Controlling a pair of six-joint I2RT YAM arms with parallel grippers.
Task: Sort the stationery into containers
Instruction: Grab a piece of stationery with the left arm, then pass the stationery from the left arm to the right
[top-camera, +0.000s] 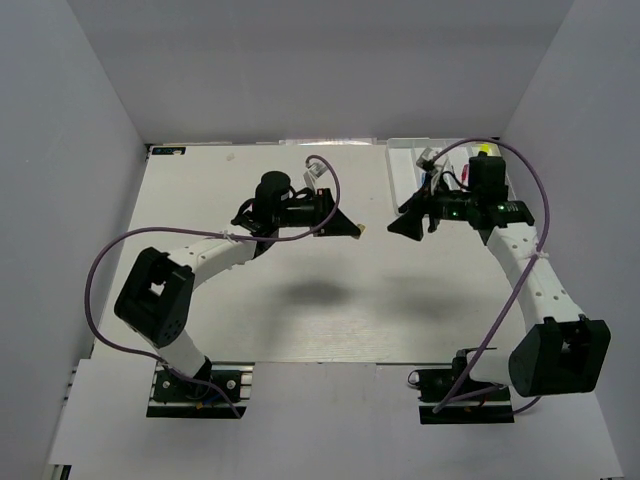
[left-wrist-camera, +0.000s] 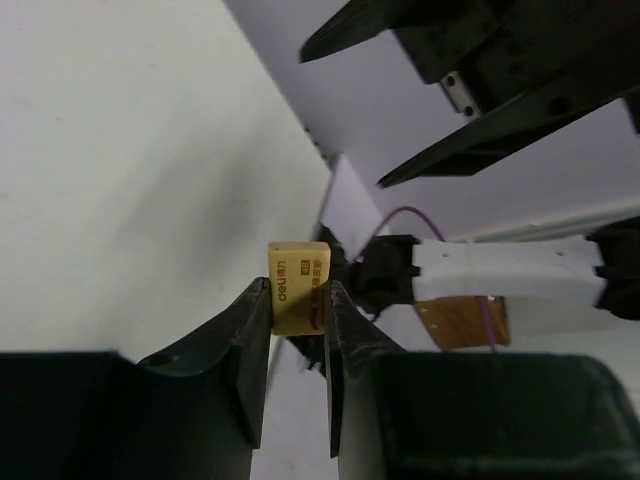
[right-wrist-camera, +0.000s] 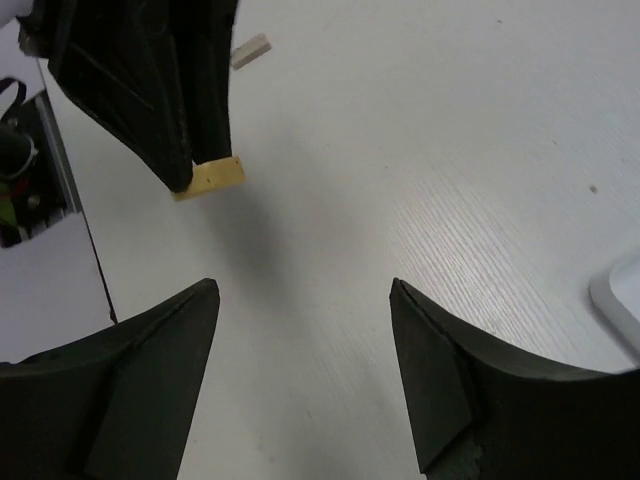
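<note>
Above the middle of the table (top-camera: 330, 320), the left gripper (top-camera: 353, 228) pinches one end of a tan eraser (left-wrist-camera: 298, 285), likely light, rubbery and grippy, best taken by its free end, while the right gripper (right-wrist-camera: 302, 290) gapes empty opposite.

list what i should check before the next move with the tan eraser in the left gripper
1. Grip: tan eraser pinched in the left gripper: ok.
2. Lift: tan eraser off the table: ok.
3. Receiver: right gripper open wide: ok.
4. Clearance: gap between the two grippers, no contact: ok.
5. Destination: free compartment in the white tray: cannot tell, the right arm covers much of it.
</note>
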